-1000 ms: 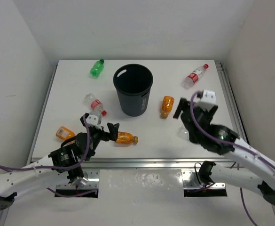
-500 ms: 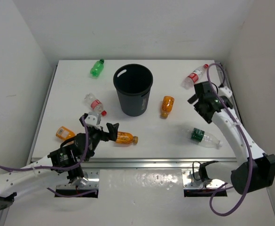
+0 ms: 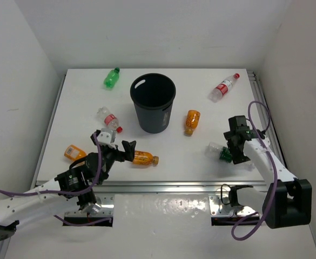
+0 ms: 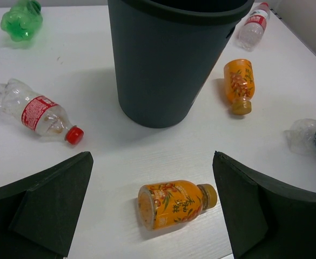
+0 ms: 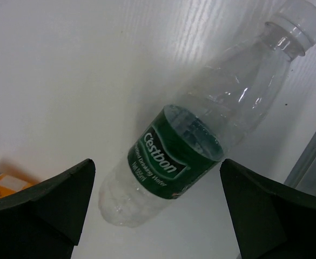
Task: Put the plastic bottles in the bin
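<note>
One clumsy squeeze from our spread right gripper (image 3: pixel 232 149) could roll the green-labelled bottle (image 5: pixel 174 156) off the tabletop's (image 3: pixel 190 164) front edge.

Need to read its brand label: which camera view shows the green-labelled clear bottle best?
The right wrist view: the green-labelled clear bottle fills the frame, lying on its side, label print readable. The top external view shows it small, partly hidden by the right gripper. The left wrist view catches only one end at the right edge.
</note>
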You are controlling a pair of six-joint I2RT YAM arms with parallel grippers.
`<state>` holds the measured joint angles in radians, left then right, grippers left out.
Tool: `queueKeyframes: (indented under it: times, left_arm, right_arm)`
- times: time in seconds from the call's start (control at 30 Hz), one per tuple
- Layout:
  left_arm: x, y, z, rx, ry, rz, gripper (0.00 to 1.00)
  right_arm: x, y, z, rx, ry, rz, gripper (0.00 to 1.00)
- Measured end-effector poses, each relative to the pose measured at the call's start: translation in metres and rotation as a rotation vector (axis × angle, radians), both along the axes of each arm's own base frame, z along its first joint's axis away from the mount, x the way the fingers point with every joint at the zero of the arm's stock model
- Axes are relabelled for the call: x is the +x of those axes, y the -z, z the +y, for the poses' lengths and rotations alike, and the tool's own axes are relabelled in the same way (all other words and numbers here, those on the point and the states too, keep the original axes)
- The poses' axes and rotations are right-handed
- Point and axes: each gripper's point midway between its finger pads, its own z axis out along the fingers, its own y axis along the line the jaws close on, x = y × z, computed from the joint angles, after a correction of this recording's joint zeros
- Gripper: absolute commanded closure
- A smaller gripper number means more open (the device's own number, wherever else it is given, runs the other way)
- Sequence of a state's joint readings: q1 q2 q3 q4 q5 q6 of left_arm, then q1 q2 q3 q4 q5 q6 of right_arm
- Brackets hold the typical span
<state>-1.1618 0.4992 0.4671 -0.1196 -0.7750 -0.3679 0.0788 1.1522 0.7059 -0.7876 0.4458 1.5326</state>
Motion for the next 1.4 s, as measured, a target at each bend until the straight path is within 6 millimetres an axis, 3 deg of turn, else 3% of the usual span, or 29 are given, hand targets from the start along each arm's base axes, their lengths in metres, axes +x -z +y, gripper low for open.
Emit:
queueKeyframes:
  times: [0.2,0.53,0.6,0.77,0.93,1.03,1.13,1.23,1.33,1.4]
  left_arm:
    - [0.0,0.0,0.0,0.0,-0.001,0.0,0.0]
    - [0.001,0.002,0.001,0.012,-0.013,0.003,0.0]
    - [0.002,0.003,0.001,0.017,-0.015,0.005,0.0]
    - [0.002,0.006,0.001,0.028,-0.018,0.009,0.0]
    - [0.003,0.008,0.0,0.036,-0.021,0.012,0.0]
    - [0.003,0.008,0.001,0.033,-0.03,0.013,0.0]
    - [0.004,0.007,0.004,0.019,-0.045,0.011,0.0]
    - [0.003,0.009,0.007,0.005,-0.047,0.012,0.0]
    - [0.002,0.008,0.008,-0.014,-0.046,0.01,0.0]
    - [0.001,0.007,0.008,-0.021,-0.045,0.009,0.0]
  right_arm:
    - [-0.011,0.03,0.0,0.042,0.043,0.004,0.03]
    - [-0.002,0.055,-0.004,0.063,0.076,0.019,0.04]
    - [-0.006,0.065,-0.003,0.072,0.079,0.046,0.08]
    - [-0.001,0.07,-0.008,0.088,0.087,0.038,0.35]
    - [0.007,0.059,-0.006,0.064,0.005,-0.024,0.4]
    - [0.035,0.019,0.008,0.01,-0.177,-0.204,0.4]
    - [0.076,-0.06,0.04,-0.065,-0.419,-0.524,0.42]
    - [0.107,-0.156,0.081,-0.15,-0.657,-0.764,0.4]
    - [0.136,-0.271,0.134,-0.264,-0.887,-1.037,0.35]
    - [0.143,-0.326,0.172,-0.348,-1.024,-1.182,0.34]
